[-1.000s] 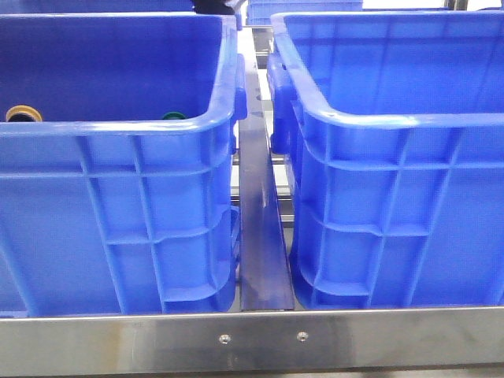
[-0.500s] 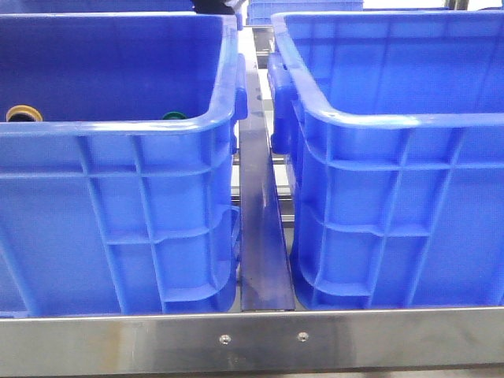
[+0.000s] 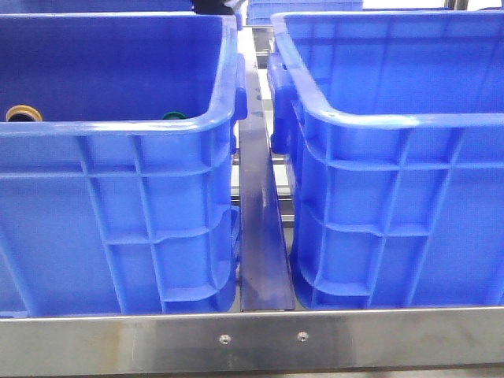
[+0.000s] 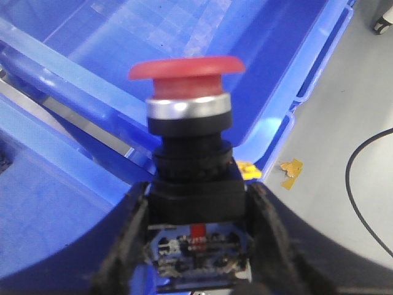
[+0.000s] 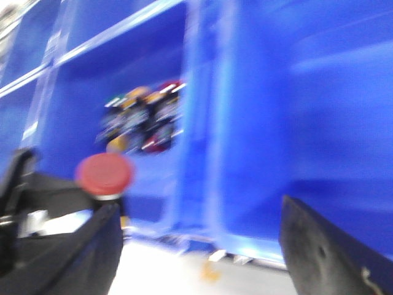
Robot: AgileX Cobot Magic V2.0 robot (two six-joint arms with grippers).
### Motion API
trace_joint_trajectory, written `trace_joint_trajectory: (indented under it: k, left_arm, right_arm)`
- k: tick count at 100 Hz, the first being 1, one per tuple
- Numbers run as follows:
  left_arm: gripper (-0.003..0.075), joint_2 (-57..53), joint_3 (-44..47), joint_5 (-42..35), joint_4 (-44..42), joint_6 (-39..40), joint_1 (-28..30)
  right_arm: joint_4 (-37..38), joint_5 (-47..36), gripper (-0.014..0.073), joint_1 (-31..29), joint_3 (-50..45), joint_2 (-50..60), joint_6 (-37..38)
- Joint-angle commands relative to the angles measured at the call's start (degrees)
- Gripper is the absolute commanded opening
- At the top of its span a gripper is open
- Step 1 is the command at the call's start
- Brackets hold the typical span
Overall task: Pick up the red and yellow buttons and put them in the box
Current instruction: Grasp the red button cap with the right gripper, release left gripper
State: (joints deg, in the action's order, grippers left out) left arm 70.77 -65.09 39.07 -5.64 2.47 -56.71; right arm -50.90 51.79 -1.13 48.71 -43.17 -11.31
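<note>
Item 1, left gripper (image 4: 198,246): I see it clamped on a red button (image 4: 187,70), fingers pressed against both sides of the dark body, red cap pointing toward the top of the left wrist frame. I judge the grip on the body keeps the wide cap clear for release. Behind the cap lies the blue floor of a box (image 4: 184,31), its rim crossing the upper right of that frame, with grey floor and a black cable (image 4: 362,178) at right; so I judge the button is held above the crate, ready to drop.

Item 2, right gripper (image 5: 196,246): fingers spread wide at lower left and lower right of a heavily blurred frame, nothing between them. The left gripper's red-capped button (image 5: 104,173) shows at lower left, beside the left finger, not in the gap (contact cannot be told). A cluster of buttons (image 5: 144,120) sits against a blue wall, centre left.

Item 3, front view: two blue crates, left crate (image 3: 118,126) and right crate (image 3: 394,118), either side of a steel rail (image 3: 264,236). A yellow-ringed button (image 3: 21,113) peeks above the left crate's near rim at far left, a green button (image 3: 173,116) further right. Part of a dark gripper appears at the top edge.
</note>
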Motion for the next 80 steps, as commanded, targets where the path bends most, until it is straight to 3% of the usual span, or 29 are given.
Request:
trace_joint_trajectory:
  k: [1,16,56,80]
  left_arm:
    - [-0.002,-1.76,-1.52,-3.27,-0.19,0.16,-0.47]
    - [-0.002,-1.76,-1.52,-3.27,-0.19,0.16,-0.47]
    - [-0.002,-1.76,-1.52,-2.38,-0.19,0.16,-0.47]
    - [-0.002,-1.76,-1.52,-2.42,0.25,0.16,-0.47]
  right_arm:
    - [-12.2,-0.35,0.0557,0.13,1.8,-4.02,-8.42]
    - [-19.97,0.31,0.0557,2.78,1.8,-10.34,-14.99]
    - [-26.01,-7.73,0.0557,18.54,1.97,-20.04,-20.55]
    - [-32.04,-8.87,0.0557,21.28,1.97,-23.83,-25.66]
